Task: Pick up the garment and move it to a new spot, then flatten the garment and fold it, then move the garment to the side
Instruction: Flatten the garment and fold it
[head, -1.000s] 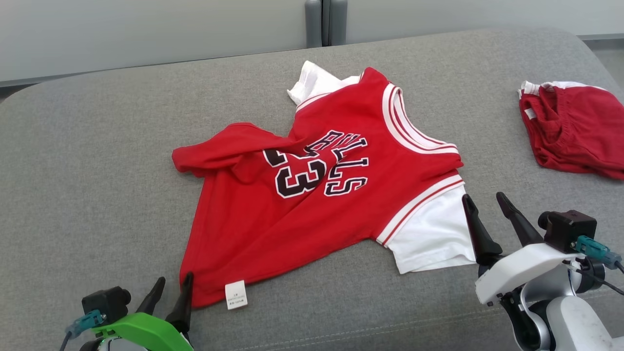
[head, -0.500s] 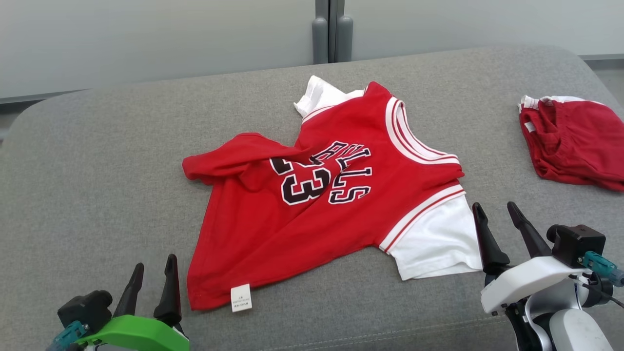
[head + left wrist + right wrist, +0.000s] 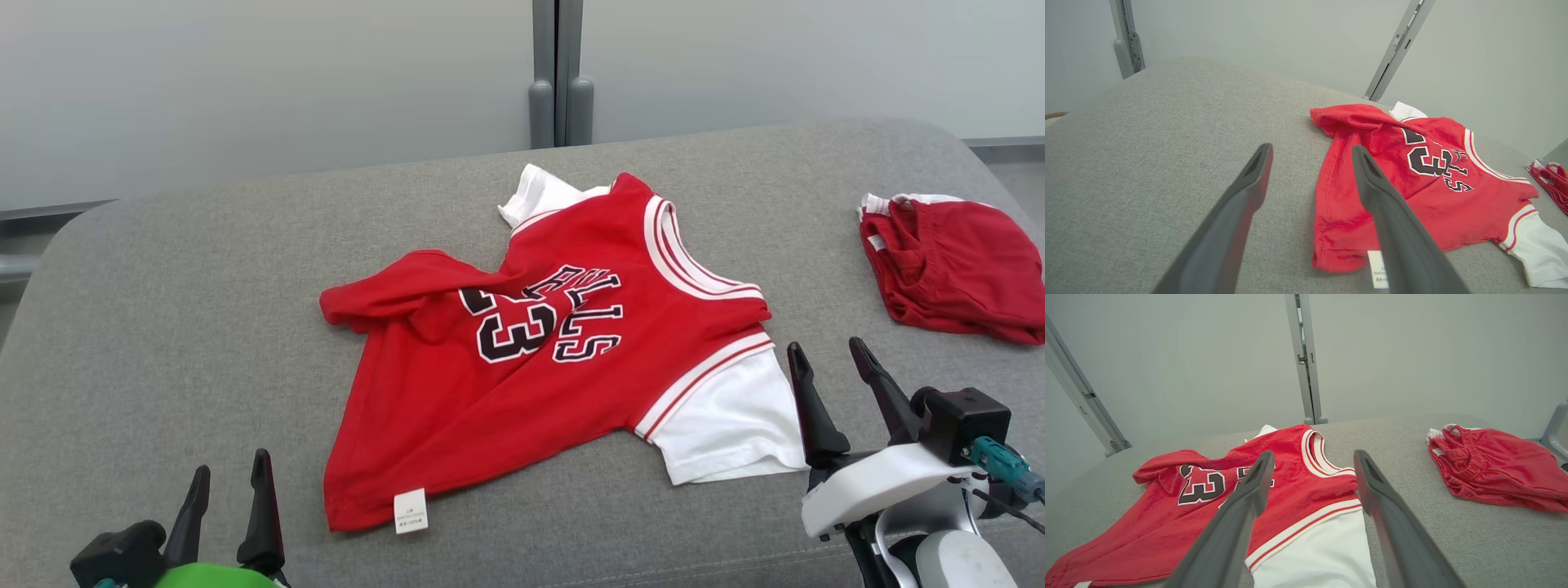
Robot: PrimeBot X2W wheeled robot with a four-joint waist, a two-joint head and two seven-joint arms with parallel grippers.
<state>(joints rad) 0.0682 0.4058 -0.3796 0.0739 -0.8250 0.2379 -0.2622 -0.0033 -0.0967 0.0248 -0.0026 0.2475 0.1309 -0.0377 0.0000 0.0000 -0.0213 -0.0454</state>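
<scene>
1. One red jersey (image 3: 522, 384) of soft knit, with white under-sleeves and black "23" and lettering: it lies chest-up at the centre of the head view. Its collar points to the upper right and its hem to the lower left. The upper-left corner is folded over and rumpled.
2. One small white care label (image 3: 411, 511): it sits at the hem, lower centre-left.
3. One grey woven cushion (image 3: 163, 327): it bears all the items.
4. The left gripper (image 3: 231, 462), on a green mount: it is in the lower left corner, fingers spread and empty, near the hem but clear of it.
5. The right gripper (image 3: 824, 345), on a white mount: it is at the lower right, fingers parted and grasping nothing, just beside the white sleeve (image 3: 735, 425).
6. One bundle of red shorts (image 3: 951, 273) with white trim: it lies at the right edge, well apart from the jersey.
</scene>
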